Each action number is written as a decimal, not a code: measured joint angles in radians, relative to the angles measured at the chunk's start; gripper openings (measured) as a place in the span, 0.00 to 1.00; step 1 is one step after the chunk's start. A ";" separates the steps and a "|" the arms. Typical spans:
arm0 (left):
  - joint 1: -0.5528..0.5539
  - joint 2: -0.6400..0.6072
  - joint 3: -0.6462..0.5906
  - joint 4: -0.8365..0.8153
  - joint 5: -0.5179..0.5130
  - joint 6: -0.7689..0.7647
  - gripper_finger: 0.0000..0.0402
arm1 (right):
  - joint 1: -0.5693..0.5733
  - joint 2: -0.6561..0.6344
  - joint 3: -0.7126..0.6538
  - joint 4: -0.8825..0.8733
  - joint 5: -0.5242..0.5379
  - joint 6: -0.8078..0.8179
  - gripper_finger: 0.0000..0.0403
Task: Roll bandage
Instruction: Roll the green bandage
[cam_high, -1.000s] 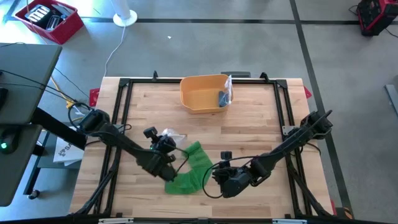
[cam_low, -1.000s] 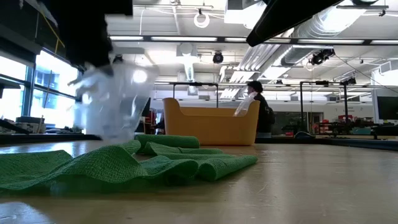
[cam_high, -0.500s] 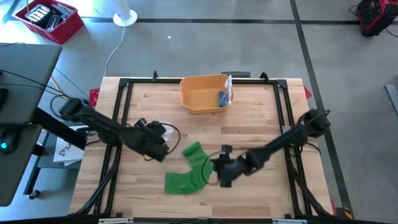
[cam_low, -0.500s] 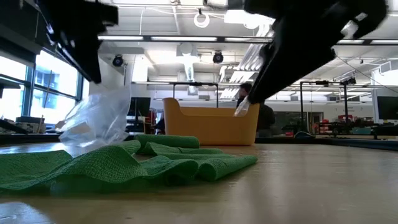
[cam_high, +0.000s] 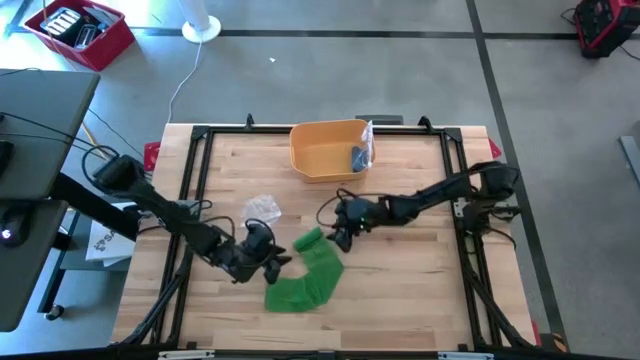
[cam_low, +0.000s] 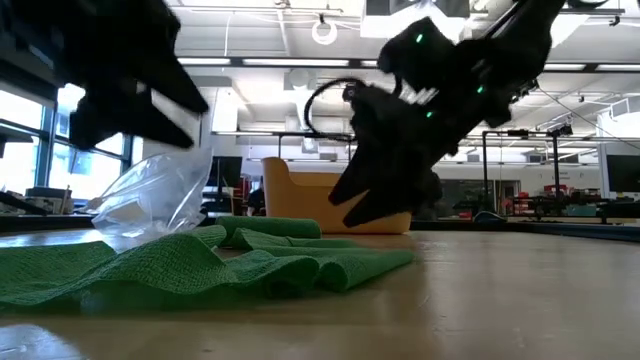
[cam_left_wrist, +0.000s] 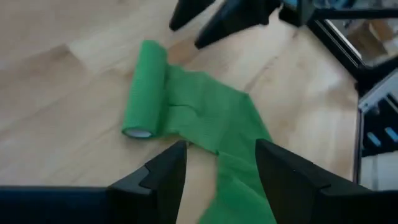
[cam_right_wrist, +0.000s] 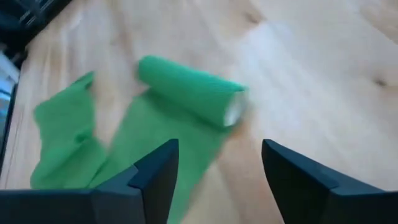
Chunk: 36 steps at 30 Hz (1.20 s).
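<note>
We see the partly rolled green woven bandage (cam_high: 306, 276) lying on the wooden table (cam_high: 420, 290), nearer us than the yellow plastic bin (cam_high: 326, 150). Our left gripper (cam_high: 272, 257) sits just left of the bandage, our right gripper (cam_high: 338, 234) just beyond its roll; both stand wide apart, holding nothing.

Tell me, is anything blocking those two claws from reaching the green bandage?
Nothing visible does. The green bandage lies partly rolled on bare wood between the left gripper and right gripper, both open and facing it. The crumpled clear wrapper lies off to one side, out of either path.
</note>
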 joint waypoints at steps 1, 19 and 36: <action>0.005 0.024 -0.014 0.026 -0.006 -0.031 0.45 | -0.018 0.017 0.005 0.011 -0.028 0.012 0.56; 0.093 0.322 -0.039 0.244 -0.013 -0.212 0.48 | -0.064 0.167 0.026 0.274 -0.219 0.087 0.56; 0.105 0.331 -0.042 0.396 -0.121 0.094 0.44 | 0.018 0.169 0.018 0.325 -0.209 0.007 0.44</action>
